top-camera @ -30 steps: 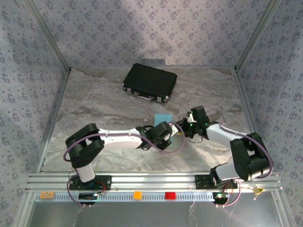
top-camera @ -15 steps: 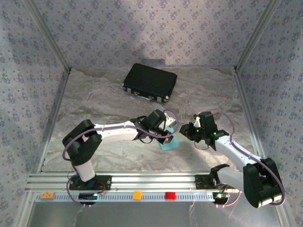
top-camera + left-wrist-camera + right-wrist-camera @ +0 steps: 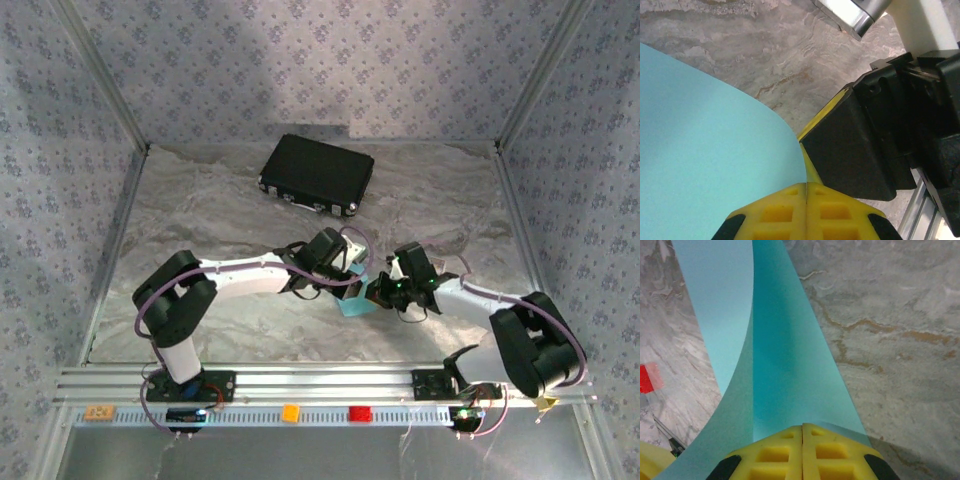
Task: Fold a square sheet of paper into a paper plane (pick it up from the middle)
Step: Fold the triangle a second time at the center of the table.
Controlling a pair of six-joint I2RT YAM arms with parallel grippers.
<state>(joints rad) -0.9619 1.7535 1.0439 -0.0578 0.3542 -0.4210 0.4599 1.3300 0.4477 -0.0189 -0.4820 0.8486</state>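
Where the right gripper (image 3: 379,292) stood apart and half open a moment ago, from above it now meets the left gripper (image 3: 356,284) at the paper (image 3: 351,306), low over the table (image 3: 200,220). Left wrist: jaws pressed together on the paper's edge. Right wrist: jaws still closing on the curled paper (image 3: 785,375), so I judge folding can begin.

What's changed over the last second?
The left fingers, shut on the paper throughout, turned it. The right fingers moved in from the right and are closing on it too. The case stayed put.
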